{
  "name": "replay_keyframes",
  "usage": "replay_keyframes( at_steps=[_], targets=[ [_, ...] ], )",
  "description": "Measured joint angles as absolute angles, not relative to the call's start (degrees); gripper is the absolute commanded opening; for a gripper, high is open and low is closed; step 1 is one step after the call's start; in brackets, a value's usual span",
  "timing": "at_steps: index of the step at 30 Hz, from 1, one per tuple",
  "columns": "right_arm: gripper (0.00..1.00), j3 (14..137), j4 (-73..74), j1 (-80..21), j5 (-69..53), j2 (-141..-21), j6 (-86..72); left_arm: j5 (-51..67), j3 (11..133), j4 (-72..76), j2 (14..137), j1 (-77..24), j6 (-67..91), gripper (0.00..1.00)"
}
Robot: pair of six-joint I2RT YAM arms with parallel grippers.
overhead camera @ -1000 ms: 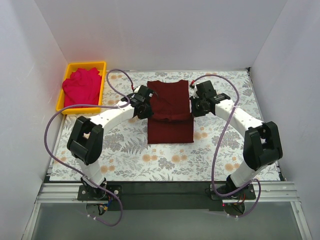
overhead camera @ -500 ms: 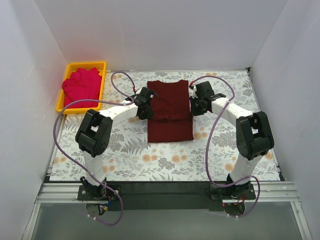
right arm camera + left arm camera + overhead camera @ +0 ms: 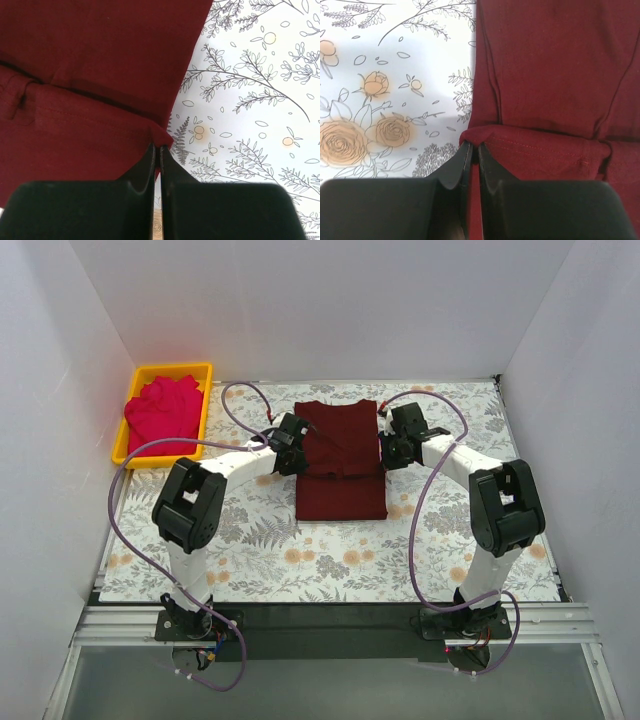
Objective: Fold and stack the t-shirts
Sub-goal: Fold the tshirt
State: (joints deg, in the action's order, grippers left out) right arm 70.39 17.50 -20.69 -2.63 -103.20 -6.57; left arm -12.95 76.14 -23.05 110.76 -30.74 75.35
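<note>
A dark maroon t-shirt (image 3: 340, 455) lies folded lengthwise on the flowered table cover, its lower end doubled up over the middle. My left gripper (image 3: 292, 457) is shut on the left corner of that doubled hem (image 3: 485, 136). On the other side my right gripper (image 3: 390, 453) is shut on the right corner (image 3: 162, 134). Both pinch cloth just above the table. A bright pinkish-red t-shirt (image 3: 162, 412) lies bunched in the yellow bin (image 3: 205, 405) at the back left.
White walls close in the table on three sides. The flowered cover (image 3: 250, 540) runs to the near edge, where the arm bases (image 3: 195, 625) sit on a black rail. Purple cables (image 3: 240, 405) loop over both arms.
Both grippers have lowered the maroon shirt's doubled hem toward the table. Both arms have swung inward at the elbows.
</note>
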Motion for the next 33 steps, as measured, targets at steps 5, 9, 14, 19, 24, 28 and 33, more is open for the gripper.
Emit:
replay_keyframes(
  at_steps=[5,9,14,19,24,28,33],
  targets=[
    [0.08,70.04,16.34,-20.67,-2.02,-104.9,-6.15,-13.06,75.75,-21.54,112.64,-30.74,74.98,0.08],
    [0.21,69.58,16.1,-20.62,-1.85,-105.27,-5.96,-13.17,75.48,-20.95,113.06,-30.7,74.63,0.29],
    [0.39,69.58,16.14,-20.47,-1.93,-104.73,-5.93,-13.69,74.52,-21.04,111.85,-30.48,74.96,0.55],
    [0.42,69.41,16.19,-20.43,-2.7,-99.94,-6.7,-13.32,70.24,-21.45,103.88,-30.5,76.6,0.64],
    [0.33,66.43,13.87,-22.41,-3.73,-92.31,-7.99,-12.95,64.31,-20.6,93.47,-33.34,79.44,0.46],
    [0.17,62.76,11.29,-25.71,-6.81,-90.04,-9.65,-11.7,60.84,-19.92,91.57,-38.65,81.65,0.17],
    [0.11,61.01,8.97,-29.5,-10.09,-92.75,-11.38,-9.63,57.6,-19.66,94.63,-42.39,82.98,0.08]
  ],
)
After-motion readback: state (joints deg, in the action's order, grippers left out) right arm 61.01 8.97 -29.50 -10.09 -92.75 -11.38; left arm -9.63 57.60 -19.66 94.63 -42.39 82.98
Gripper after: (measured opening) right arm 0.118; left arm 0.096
